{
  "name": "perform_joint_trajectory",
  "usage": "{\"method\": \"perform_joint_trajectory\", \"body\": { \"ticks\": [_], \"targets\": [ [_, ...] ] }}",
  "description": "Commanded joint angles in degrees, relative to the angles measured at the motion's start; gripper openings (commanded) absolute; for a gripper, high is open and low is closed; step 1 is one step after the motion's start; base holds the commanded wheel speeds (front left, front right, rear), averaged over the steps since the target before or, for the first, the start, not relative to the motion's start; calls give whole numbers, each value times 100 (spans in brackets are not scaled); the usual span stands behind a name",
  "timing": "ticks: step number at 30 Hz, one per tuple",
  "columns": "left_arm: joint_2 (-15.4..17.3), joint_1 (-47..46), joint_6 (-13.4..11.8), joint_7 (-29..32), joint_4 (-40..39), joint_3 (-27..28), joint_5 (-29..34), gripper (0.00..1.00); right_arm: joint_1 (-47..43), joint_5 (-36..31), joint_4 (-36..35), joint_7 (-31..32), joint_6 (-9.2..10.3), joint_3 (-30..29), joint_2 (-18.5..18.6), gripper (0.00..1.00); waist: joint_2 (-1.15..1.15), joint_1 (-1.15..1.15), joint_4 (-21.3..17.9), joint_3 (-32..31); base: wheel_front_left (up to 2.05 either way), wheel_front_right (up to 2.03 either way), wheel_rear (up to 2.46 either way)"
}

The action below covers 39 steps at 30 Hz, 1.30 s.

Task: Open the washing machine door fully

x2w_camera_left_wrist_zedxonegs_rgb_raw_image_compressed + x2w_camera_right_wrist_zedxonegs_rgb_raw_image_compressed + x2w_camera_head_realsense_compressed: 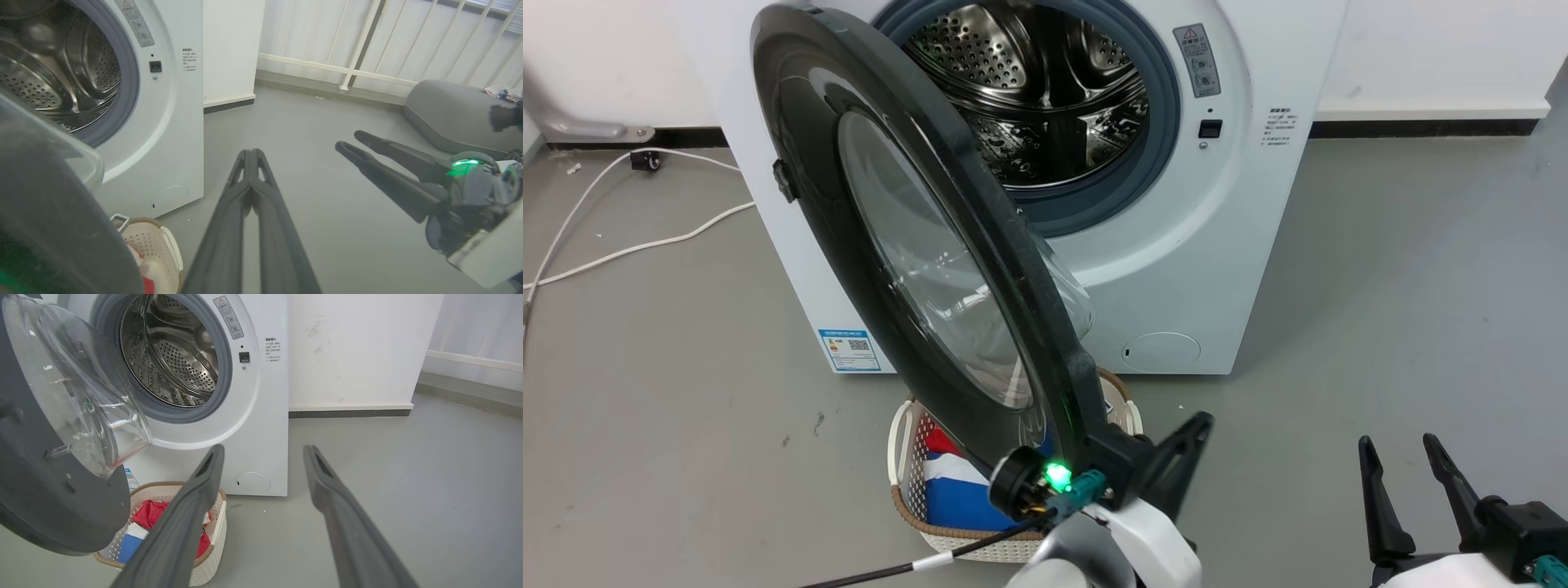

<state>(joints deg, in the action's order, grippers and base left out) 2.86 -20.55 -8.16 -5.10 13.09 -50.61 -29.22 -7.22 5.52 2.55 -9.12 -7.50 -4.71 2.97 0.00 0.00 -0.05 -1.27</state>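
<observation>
The door (890, 245) is about half open. It sticks out from the washer (1217, 245) toward the robot, and its hinge is on the left side. The steel drum (1045, 90) behind it shows, so the step now is to swing the door the rest of the way.

The left tool (1194, 433) has its two fingers pressed together and holds nothing. It sits low, just beside the door's free edge, on the glass-bowl side. I cannot tell if it touches the rim. The right tool (1398, 445) is spread wide and empty, well apart from the door.

Next, the left tool likely needs to push the edge out and to the left, following a round path, until the door can go no further.

A white basket (900, 441) with red and blue clothes sits on the floor right under the door. The arm must stay above it. A white cable (645, 245) lies on the floor far to the left.
</observation>
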Motion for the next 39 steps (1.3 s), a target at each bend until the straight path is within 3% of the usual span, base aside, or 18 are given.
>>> {"method": "perform_joint_trajectory", "body": {
  "ticks": [1, 10, 17, 31, 32, 39],
  "targets": [
    [3, -111, -62, -101, 166, 61, -43, 0, 89, 42, 24, -46, 1, 9, -15, 100, 0, 0, -20, 17, 0, 0, 0],
    [7, -240, -293, -514, 873, 382, -324, 0, 133, 69, 117, -56, 1, 19, -15, 100, 0, 0, -25, 49, 0, 0, 0],
    [232, -62, -480, -683, 832, 617, -384, 0, 122, 115, 201, -74, 1, 16, -15, 100, 0, 0, 64, 40, 0, 0, 0],
    [1098, 740, -1227, -536, -839, 821, -176, 0, 57, 171, 368, -101, 1, -103, -14, 100, 0, 0, 457, 28, 0, 0, 0],
    [1233, 856, -1372, -514, -1172, 884, -143, 0, 61, 153, 399, -100, 1, -132, -14, 100, 0, 0, 547, 13, 0, 0, 0],
    [1599, 1212, -1744, -369, -1877, 1027, -76, 0, 94, 130, 446, -80, 1, -197, -14, 100, 0, 0, 896, -9, 0, 0, 0]
  ]
}}
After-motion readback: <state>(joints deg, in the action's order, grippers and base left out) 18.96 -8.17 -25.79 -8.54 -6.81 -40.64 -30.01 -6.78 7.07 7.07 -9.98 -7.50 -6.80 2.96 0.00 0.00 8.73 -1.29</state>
